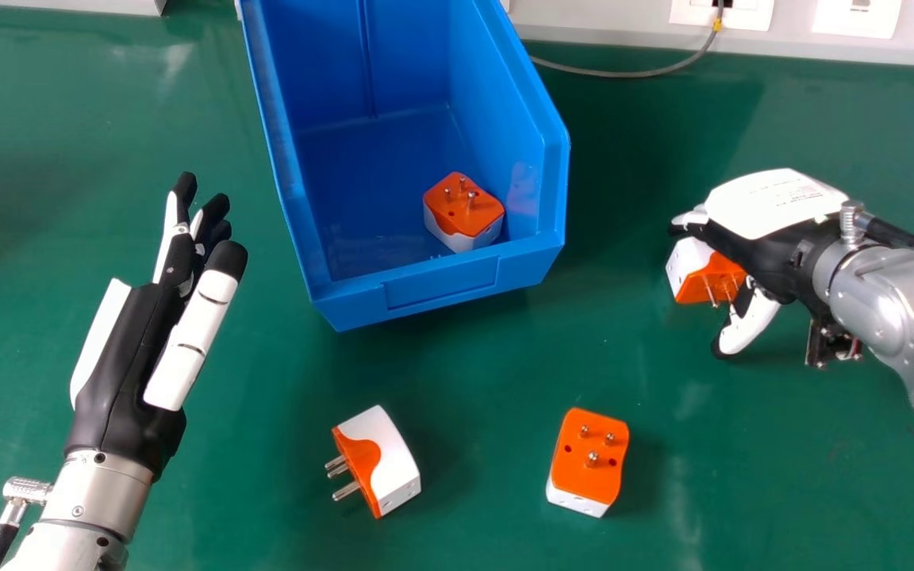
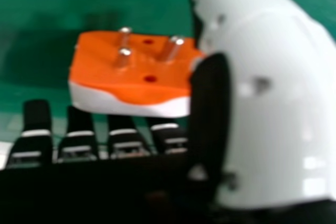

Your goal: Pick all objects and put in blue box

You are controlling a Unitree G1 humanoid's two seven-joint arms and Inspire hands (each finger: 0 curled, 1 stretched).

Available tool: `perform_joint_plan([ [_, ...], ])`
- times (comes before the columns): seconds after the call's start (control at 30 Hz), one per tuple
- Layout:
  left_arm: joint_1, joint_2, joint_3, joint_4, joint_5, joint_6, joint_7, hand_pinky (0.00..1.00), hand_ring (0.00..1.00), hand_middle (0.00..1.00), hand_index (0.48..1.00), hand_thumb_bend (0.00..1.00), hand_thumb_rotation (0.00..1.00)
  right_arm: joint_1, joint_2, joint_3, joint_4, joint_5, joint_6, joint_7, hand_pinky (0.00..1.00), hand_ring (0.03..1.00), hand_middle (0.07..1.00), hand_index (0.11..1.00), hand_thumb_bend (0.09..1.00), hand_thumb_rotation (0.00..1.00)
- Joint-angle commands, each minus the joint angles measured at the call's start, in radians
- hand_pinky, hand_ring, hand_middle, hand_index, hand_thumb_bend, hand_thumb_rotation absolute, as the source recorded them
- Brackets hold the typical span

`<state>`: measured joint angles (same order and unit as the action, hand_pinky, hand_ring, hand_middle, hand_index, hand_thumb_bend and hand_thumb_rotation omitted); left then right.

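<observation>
Up against the far edge of the green counter (image 1: 489,531), a little left of its middle, an open-topped blue box (image 1: 441,284), with its low front wall toward the robot. Inside, on the floor of the box near the front right corner, one orange-and-white adapter (image 1: 463,212), pins up.

Over toward the counter's right side, the right hand (image 1: 770,208) – back of the hand up, apart from the box, with fingers (image 2: 79,142) and thumb (image 1: 750,323) held apart and not closed into a fist. Between them, a second adapter (image 1: 687,263), tilted, pins toward the thumb side. In the right hand view, just beyond the fingertips, with one end behind the thumb. Cannot tell from these pictures how firm any contact might be, or whether raised off the counter or resting on it.

Well back from the far edge, on the robot's side of the box, two more adapters, well apart: a third adapter (image 1: 382,460) on its side, pins to the left, and to the right of it a fourth adapter (image 1: 590,458), pins up.

Toward the counter's left side, idle, the left hand (image 1: 125,357) – open, with straight fingers pointing toward the far edge. Along that edge, right of the box, a thin grey cable (image 1: 624,74).
</observation>
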<state>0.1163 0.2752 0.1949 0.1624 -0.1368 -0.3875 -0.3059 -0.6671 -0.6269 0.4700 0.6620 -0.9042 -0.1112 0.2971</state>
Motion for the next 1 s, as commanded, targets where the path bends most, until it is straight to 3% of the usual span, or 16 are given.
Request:
perform_joint_plan([
  [0.0,0.006,0.014,0.005,-0.016,0.009,-0.029,-0.004,1.00,1.00,1.00,1.000,0.60,0.94,-0.048,-0.004,-0.001,0.006,-0.002,0.014,-0.020,0.82,0.907,0.922,0.885,0.514,0.21],
  [0.4,0.013,0.020,0.004,-0.026,0.004,-0.018,-0.003,1.00,1.00,1.00,1.000,0.58,0.96,-0.083,0.023,0.015,0.070,-0.002,0.050,-0.067,0.81,0.900,0.911,0.876,0.509,0.19],
  [0.63,0.030,0.017,0.007,-0.060,-0.003,-0.001,0.001,1.00,1.00,1.00,1.000,0.58,0.96,-0.091,0.033,0.033,0.086,-0.002,0.052,-0.071,0.81,0.898,0.909,0.875,0.508,0.18],
  [0.87,0.054,0.016,0.009,-0.100,0.004,0.014,0.012,1.00,1.00,1.00,1.000,0.59,0.94,-0.106,0.042,0.048,0.108,0.004,0.047,-0.057,0.80,0.884,0.901,0.866,0.506,0.19],
  [0.97,0.059,0.019,0.012,-0.099,0.008,0.017,0.016,1.00,1.00,1.00,1.000,0.60,0.94,-0.109,0.047,0.052,0.115,0.009,0.044,-0.053,0.79,0.881,0.900,0.862,0.506,0.19],
])
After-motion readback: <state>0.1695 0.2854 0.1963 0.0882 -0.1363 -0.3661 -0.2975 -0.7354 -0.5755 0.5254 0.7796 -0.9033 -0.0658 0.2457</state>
